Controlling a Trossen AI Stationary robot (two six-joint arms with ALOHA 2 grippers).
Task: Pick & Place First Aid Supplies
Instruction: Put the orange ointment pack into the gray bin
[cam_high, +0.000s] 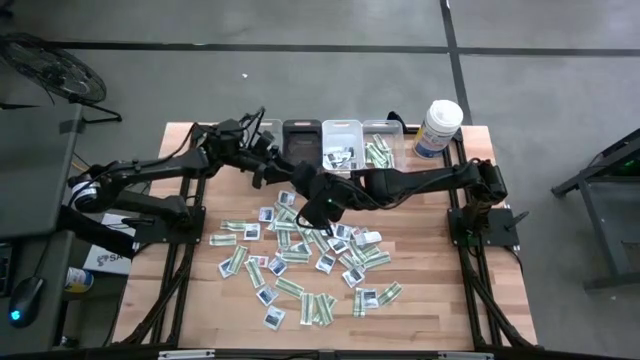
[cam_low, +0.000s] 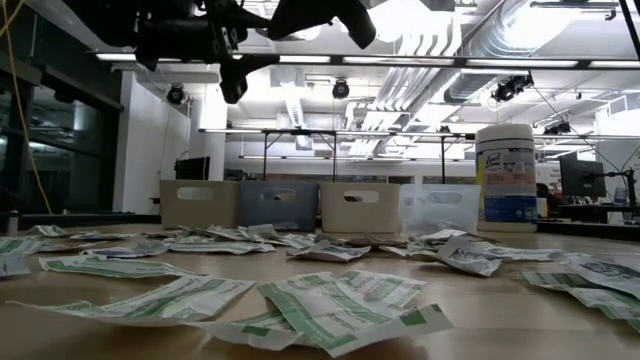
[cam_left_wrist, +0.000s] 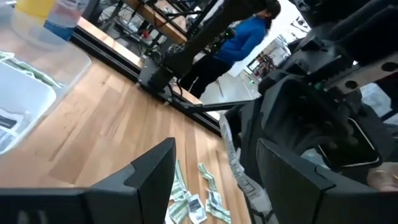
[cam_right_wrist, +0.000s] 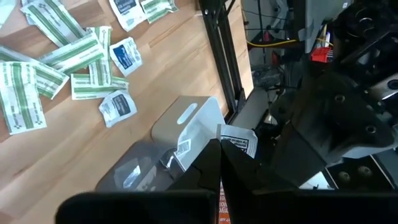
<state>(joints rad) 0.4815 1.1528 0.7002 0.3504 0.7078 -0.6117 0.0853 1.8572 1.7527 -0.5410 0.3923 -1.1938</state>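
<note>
The wooden table (cam_high: 420, 300) carries nearly all of the work still to be done: dozens of first aid packets (cam_high: 300, 262) lie loose across its middle and toward its near edge, green-and-white strips mixed with squarish white ones marked in dark blue, some overlapping and some apart. Along the far edge stands a row of four small bins (cam_high: 322, 142), with a tall white canister (cam_high: 438, 128) near the far right corner. Judging from above, the sorting has only begun: the two bins at the right end of the row hold a few packets each, white-and-blue ones in one and green strips in the other, while the two at the left end look empty or nearly so, though the arms partly cover them. Both arms reach in over the far half of the table. The right gripper (cam_right_wrist: 219, 163) has its fingers pressed together on a single white packet (cam_right_wrist: 239, 142), held up above the bins rather than resting on the wood, so one more piece appears to be on its way to a bin. The left gripper (cam_left_wrist: 214, 168) hangs close beside it over the far left part of the table with its fingers spread apart and nothing between them. Most of the pile remains.
</note>
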